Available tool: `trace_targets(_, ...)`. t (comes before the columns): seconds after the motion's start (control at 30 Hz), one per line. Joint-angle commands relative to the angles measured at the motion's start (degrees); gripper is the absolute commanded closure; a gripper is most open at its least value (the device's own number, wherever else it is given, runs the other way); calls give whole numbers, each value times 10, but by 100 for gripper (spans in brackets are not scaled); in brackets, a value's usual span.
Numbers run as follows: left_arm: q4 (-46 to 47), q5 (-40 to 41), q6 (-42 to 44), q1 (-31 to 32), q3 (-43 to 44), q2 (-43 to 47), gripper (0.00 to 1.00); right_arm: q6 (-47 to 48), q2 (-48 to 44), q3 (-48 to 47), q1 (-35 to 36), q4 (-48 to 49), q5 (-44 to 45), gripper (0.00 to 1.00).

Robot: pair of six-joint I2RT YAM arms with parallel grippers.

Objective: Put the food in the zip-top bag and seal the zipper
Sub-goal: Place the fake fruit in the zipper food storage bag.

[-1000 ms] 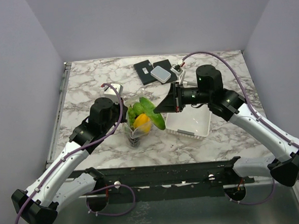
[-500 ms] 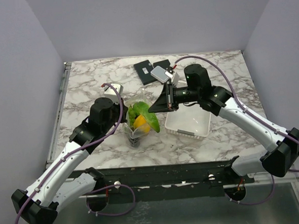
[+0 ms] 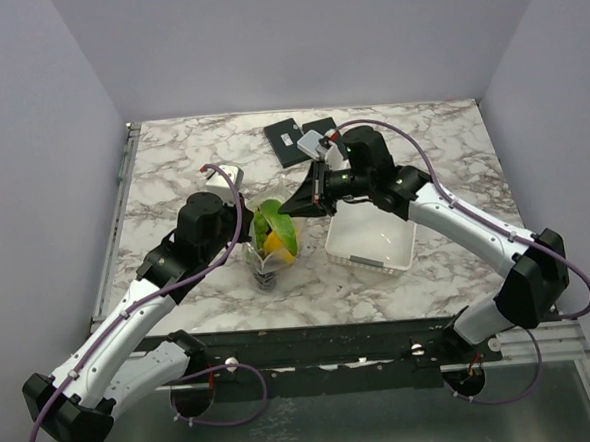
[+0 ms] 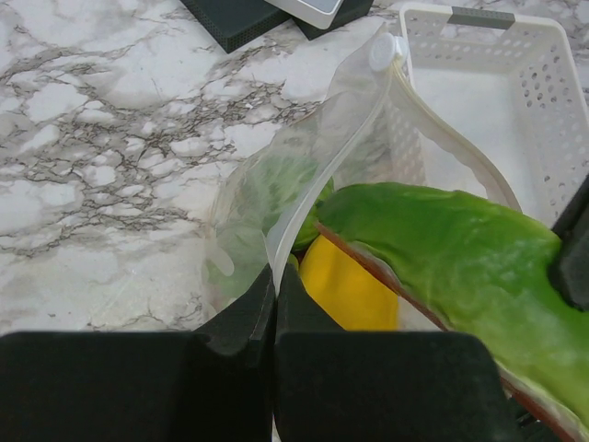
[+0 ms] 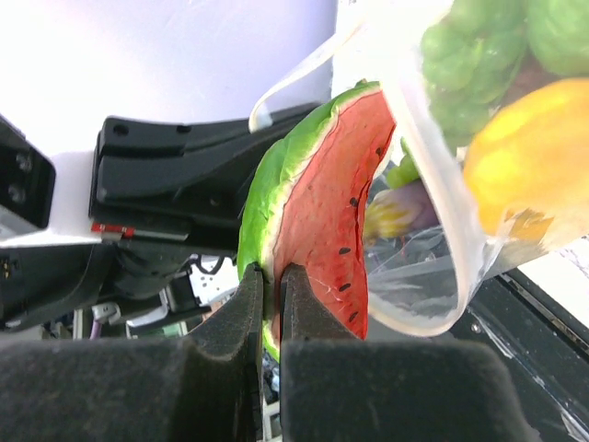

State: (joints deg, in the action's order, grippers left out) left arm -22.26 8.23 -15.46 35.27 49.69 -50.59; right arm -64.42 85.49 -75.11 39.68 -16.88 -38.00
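Step in hand: I judge it to be loading the watermelon slice (image 5: 322, 221) into the zip-top bag (image 4: 248, 212).
Right gripper (image 5: 271, 287): pinched shut on the slice's rind end, red face showing, at the bag's mouth.
Left gripper (image 4: 275, 290): clamped on the near lip of the bag, holding the mouth up and open.
Slice position: it lies across the opening. From the left wrist its green rind covers much of the mouth, and part sits outside the plastic.
Already inside: the yellow lemon (image 4: 345, 285) and green grapes (image 5: 488, 46). Other pieces are too hidden to name.
Doing it well: tip the slice so 1 narrow end leads, then slide it down beside the lemon rather than laying it flat on top.
Lip: the left claw should hold firm and steady, since the floppy wall will fold if pushed.
Release: open the right fingers only once the rind is below the zipper (image 4: 460, 152).
Risk: a corner resting on the strip would block the seal.
Nearby: the white basket (image 3: 371, 241) sits just beside the bag.
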Motion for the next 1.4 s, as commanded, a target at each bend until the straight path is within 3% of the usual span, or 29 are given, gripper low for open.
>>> trace_targets(0.0,14,-19,-7,1,0,7,100,-42,14,-21,3,29,41,99)
trace_targets(0.63,18,-36,-13,2,-1,5,100,-51,36,11,33,80,266,99)
trace_targets(0.8,18,-34,-12,2,-2,5,100,-1,45,-4,59,55,341,99)
trace_targets(1.2,18,-27,-10,2,-2,7,100,102,78,-26,109,-12,420,99)
trace_targets(1.37,18,-26,-9,2,-2,6,100,118,86,-43,123,-27,444,78)
